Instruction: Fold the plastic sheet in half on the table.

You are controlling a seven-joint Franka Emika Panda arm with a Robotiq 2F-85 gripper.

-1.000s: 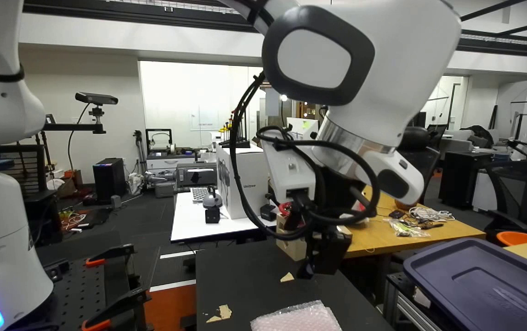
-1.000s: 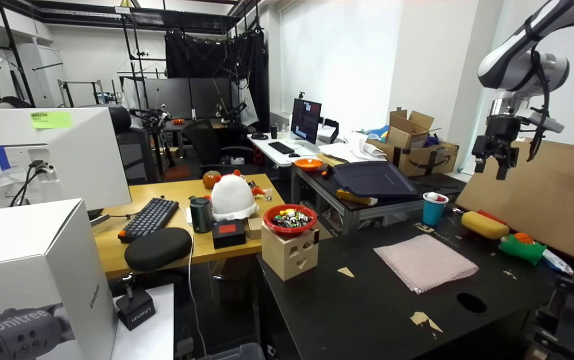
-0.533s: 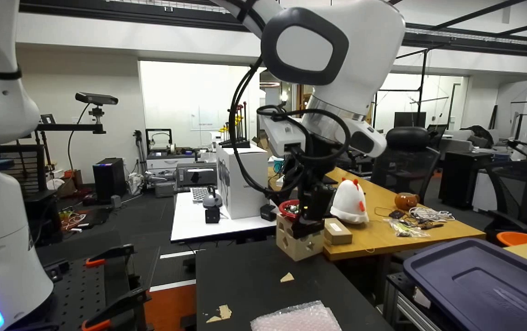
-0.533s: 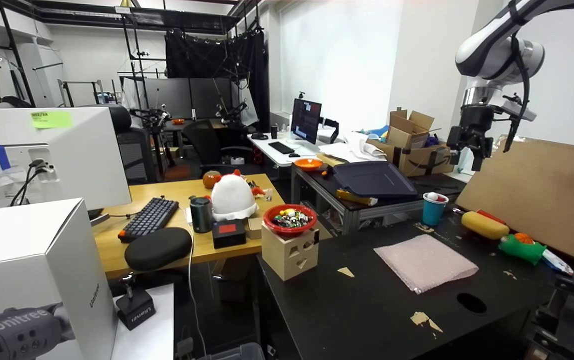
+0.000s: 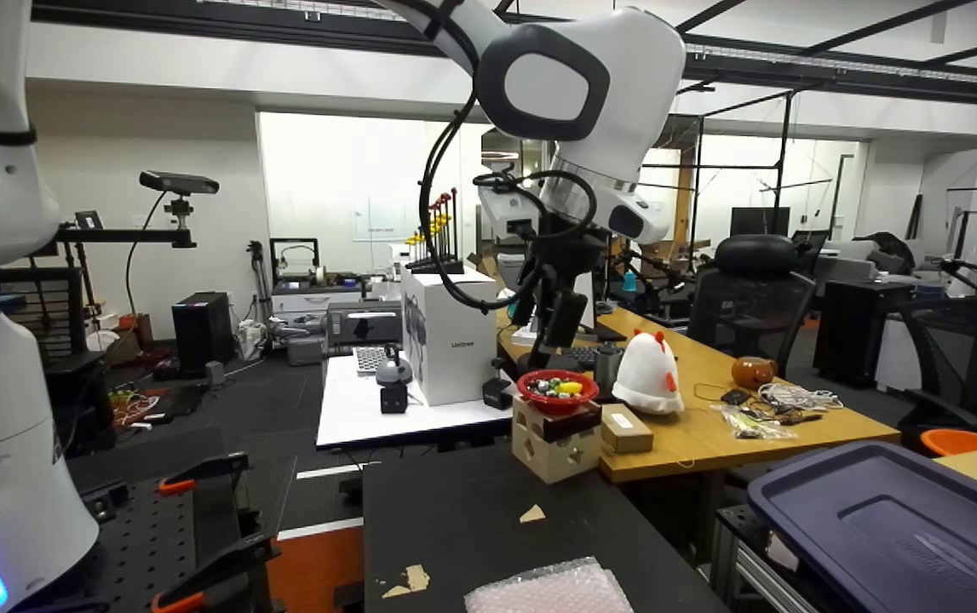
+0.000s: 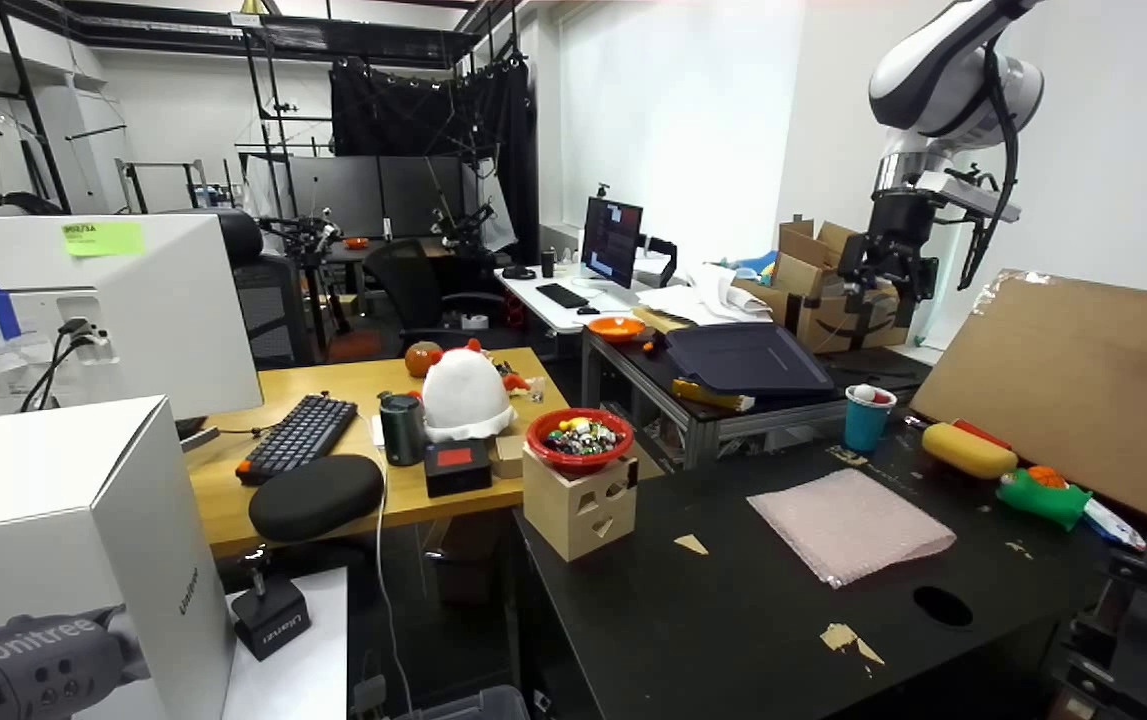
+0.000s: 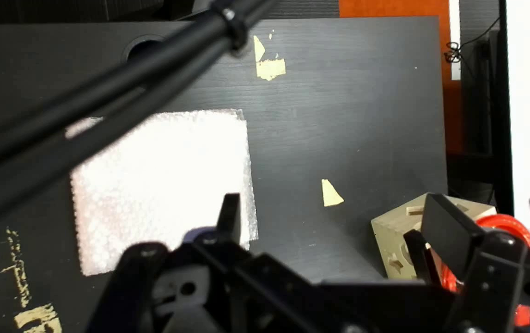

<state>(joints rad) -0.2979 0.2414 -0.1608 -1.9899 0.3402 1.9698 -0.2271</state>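
Note:
The plastic sheet is a pale pinkish bubble-wrap rectangle lying flat on the black table. In the wrist view, the sheet looks bright white, with a thin clear strip along its right edge; cables cover its upper left part. In an exterior view only part of the sheet shows at the bottom edge. My gripper is open, its fingers wide apart with nothing between them. It hangs high above the table, apart from the sheet, and it also shows in both exterior views.
A wooden shape box bearing a red bowl stands at a table corner. A blue cup, a yellow toy and a green toy stand along another edge. A paper scrap lies near the sheet.
My gripper has moved up and to the left in an exterior view, and left in both. It no longer hides the red bowl and the white plush toy. The sheet has not moved.

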